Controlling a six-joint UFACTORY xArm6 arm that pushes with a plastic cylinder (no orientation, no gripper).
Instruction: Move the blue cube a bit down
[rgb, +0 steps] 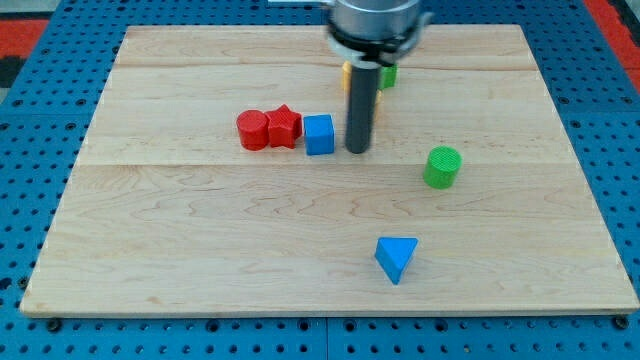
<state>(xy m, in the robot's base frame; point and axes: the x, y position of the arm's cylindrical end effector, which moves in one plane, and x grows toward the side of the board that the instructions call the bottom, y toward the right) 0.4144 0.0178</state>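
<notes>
The blue cube sits on the wooden board left of centre, very close to a red star block on its left. My tip rests on the board just to the right of the blue cube, a small gap apart. The dark rod rises from it to the arm's head at the view's top.
A red cylinder stands left of the red star. A green cylinder is at the right. A blue triangular block lies near the view's bottom. A yellow block and a green block are partly hidden behind the rod.
</notes>
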